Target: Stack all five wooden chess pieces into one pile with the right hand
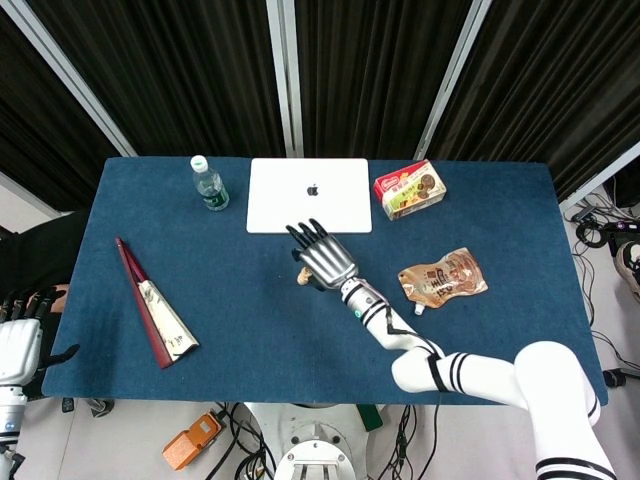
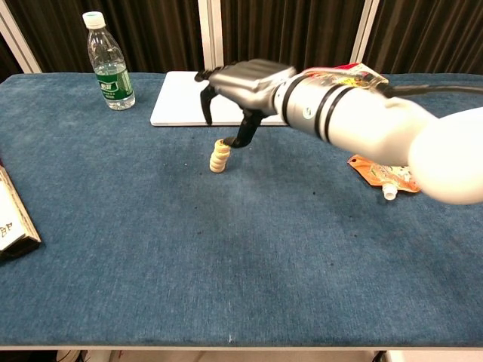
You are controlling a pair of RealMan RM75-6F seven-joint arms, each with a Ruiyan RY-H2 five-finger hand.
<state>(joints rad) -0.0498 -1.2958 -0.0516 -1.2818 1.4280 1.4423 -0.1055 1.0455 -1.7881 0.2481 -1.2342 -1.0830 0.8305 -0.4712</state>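
Observation:
The wooden chess pieces stand as one small, slightly leaning stack (image 2: 219, 156) on the blue table (image 2: 226, 249). In the head view only the stack's edge (image 1: 300, 277) shows beside my right hand (image 1: 325, 260). That right hand (image 2: 245, 83) hovers above and just right of the stack with its fingers spread, holding nothing; its thumb tip hangs close to the top piece. My left hand (image 1: 18, 345) stays off the table's left edge, low in the head view, with nothing in it.
A water bottle (image 2: 109, 62) stands at the back left and a white laptop (image 2: 177, 98) lies behind the stack. A snack box (image 1: 410, 189) and a brown pouch (image 1: 442, 278) lie to the right. A partly opened folding fan lies at the left.

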